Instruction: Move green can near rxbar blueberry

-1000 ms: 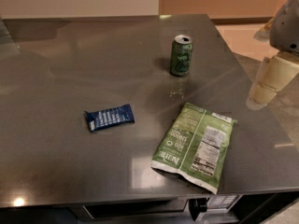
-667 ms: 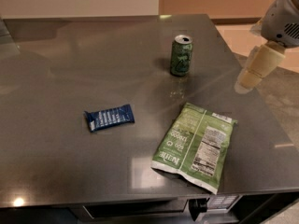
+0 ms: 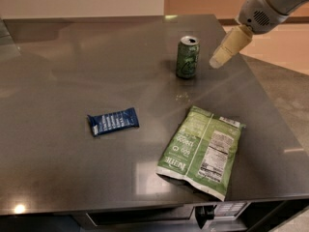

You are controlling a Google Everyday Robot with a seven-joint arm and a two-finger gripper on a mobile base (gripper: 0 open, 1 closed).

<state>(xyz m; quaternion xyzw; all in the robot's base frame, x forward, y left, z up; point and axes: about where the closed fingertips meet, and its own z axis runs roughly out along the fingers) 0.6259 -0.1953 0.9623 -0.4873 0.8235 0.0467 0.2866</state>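
The pincer (image 3: 219, 59) hangs in the air just right of the green can (image 3: 187, 57), its pale tip aimed at the can's upper half but apart from it. It holds nothing, and I cannot tell whether it is open or closed.

One green can stands upright on the grey surface (image 3: 72, 57), with pale swirls on its side that I cannot read. One rxbar blueberry (image 3: 113, 122) lies flat, well apart from the can, to its front left; its white lettering is too small to read. One green chip bag (image 3: 203, 150) lies flat in front of the can, with a white nutrition panel on it.
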